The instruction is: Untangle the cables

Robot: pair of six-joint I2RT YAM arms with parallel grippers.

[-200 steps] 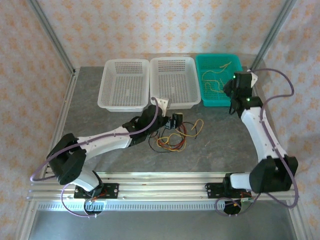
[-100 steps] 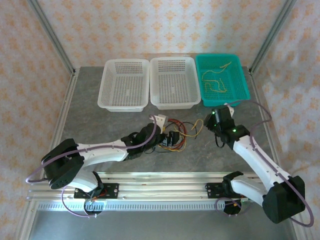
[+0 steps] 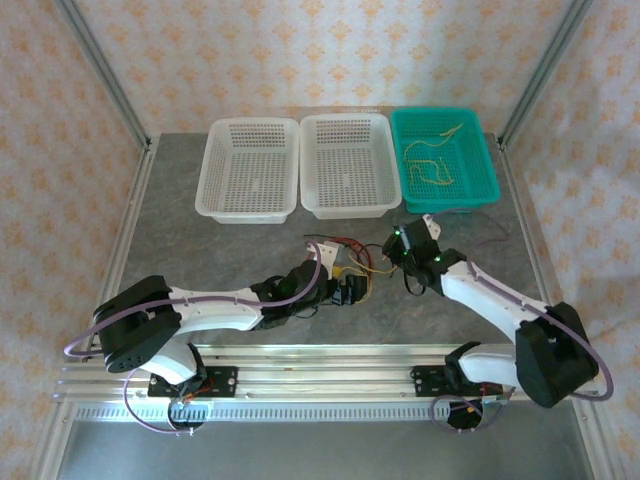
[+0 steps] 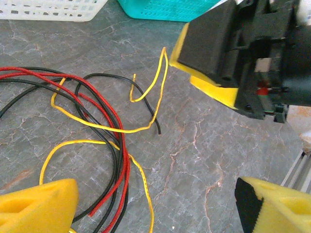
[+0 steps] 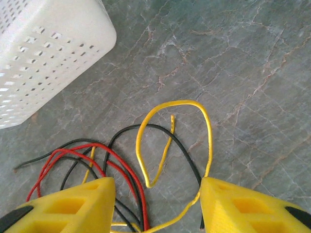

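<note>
Tangled red, black and yellow cables [image 4: 127, 160], left half of left-wrist view. Left gripper [image 4: 155, 194] spread wide, empty. Right gripper [image 5: 156, 188] half-spread astride yellow loop [image 5: 137, 141], gripping nothing.

Bright even light, soft shadows

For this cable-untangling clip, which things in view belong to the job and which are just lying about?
Job in hand:
- tangled red, black and yellow cables on the table
- left hand and right hand, both open at the tangle

Lying about:
- left white basket
- middle white basket
- teal basket with yellow wire inside
</note>
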